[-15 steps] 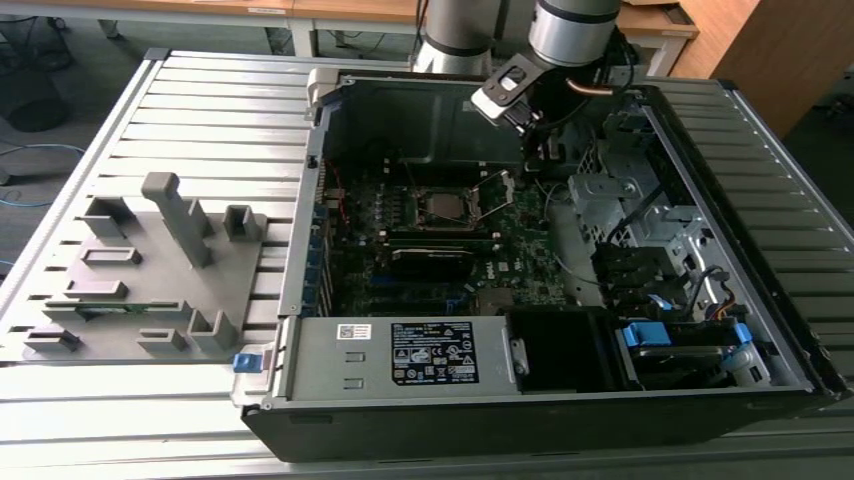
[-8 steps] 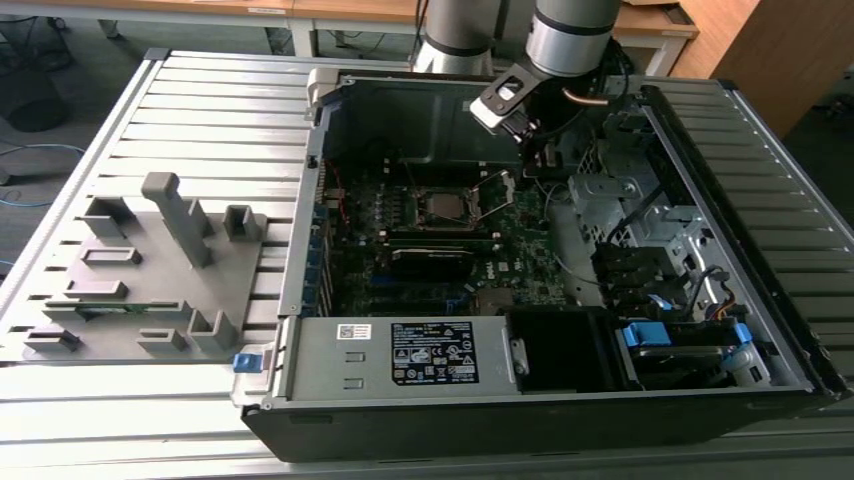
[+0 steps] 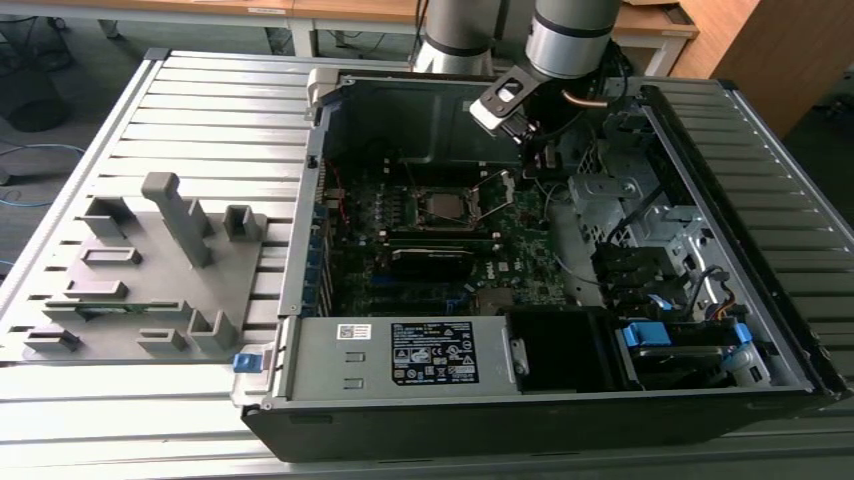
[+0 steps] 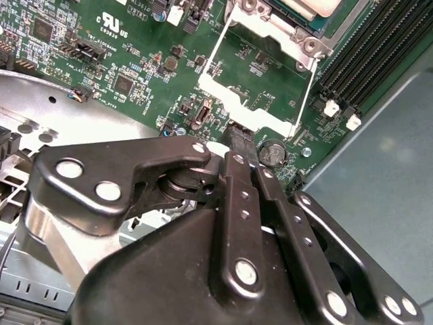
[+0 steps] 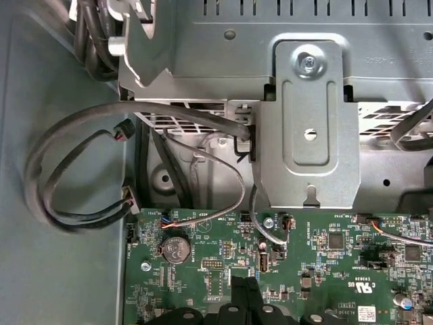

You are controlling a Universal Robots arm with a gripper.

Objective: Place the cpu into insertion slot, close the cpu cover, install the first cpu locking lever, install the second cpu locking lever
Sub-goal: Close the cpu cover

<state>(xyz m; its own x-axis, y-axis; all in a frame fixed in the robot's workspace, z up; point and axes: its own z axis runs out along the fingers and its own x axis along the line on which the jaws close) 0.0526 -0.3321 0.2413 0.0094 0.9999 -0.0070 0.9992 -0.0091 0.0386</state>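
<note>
The open computer case shows the insertion slot [image 3: 447, 205] in the middle of the motherboard, its silver rim [image 4: 308, 42] also in the second wrist view. The cpu [image 4: 319, 5] lies in it, dull silver top up. The cpu cover [image 4: 233, 101], a thin silver frame with a large window, stands swung open beside the slot [image 3: 499, 195] on the exterior view's right. My gripper [image 4: 240, 139] is shut, and its black tips sit at the cover's outer edge. They do not pinch it. It hangs just off the cover [image 3: 541, 160], and the first wrist view shows its tips [image 5: 245, 290] over the board.
A power supply box [image 3: 427, 350] with a white label fills the case's near side. Drive cages [image 3: 641, 220] and a metal bracket [image 5: 308, 128] with cables [image 5: 74, 176] crowd the side by my gripper. Memory slots [image 4: 372, 47] run beside the socket. A grey fixture [image 3: 147, 270] stands outside the case.
</note>
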